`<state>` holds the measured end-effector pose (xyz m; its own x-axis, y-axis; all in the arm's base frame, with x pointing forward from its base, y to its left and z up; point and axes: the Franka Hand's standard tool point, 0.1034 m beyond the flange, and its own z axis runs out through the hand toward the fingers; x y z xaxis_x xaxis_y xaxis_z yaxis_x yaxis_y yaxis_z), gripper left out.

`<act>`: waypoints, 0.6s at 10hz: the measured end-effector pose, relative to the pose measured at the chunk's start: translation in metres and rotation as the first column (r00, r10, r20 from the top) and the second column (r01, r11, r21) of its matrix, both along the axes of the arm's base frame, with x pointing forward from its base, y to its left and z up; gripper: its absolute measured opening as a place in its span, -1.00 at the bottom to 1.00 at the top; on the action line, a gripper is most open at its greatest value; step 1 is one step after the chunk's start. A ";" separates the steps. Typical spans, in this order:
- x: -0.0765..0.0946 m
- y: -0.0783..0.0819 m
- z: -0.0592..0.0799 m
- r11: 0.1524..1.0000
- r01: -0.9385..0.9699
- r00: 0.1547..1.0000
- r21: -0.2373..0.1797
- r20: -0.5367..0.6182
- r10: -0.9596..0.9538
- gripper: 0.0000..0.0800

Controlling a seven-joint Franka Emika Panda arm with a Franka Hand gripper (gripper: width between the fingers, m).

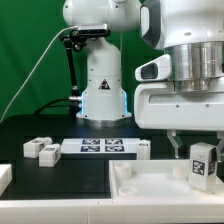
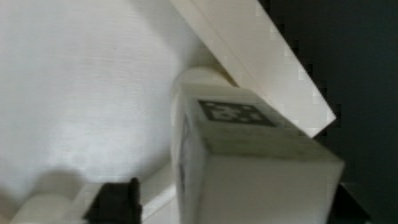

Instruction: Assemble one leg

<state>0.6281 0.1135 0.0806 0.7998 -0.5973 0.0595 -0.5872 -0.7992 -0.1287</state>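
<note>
— What is seen in the exterior view?

— The leg is seen upright at the exterior view's lower right, with its tag turned to the camera. It is placed under the gripper, near the front rim of the tray. It is not clamped. The marker board is found mid-frame, and a loose block lies towards the exterior view's left.

— And in the wrist view?

— The leg is shown close up, its end met by the tray rim. One dark finger is seen just beside it.
</note>
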 end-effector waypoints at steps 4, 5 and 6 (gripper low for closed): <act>0.003 0.006 0.005 0.904 -0.421 0.907 -0.071 -0.002 0.422 0.60; 0.003 0.007 0.005 0.856 -0.509 0.860 -0.086 -0.004 0.511 0.62; 0.003 0.008 0.005 0.813 -0.574 0.817 -0.101 -0.009 0.576 0.62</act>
<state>0.6311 0.1216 0.0857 0.9935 -0.0196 0.1123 -0.0150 -0.9990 -0.0421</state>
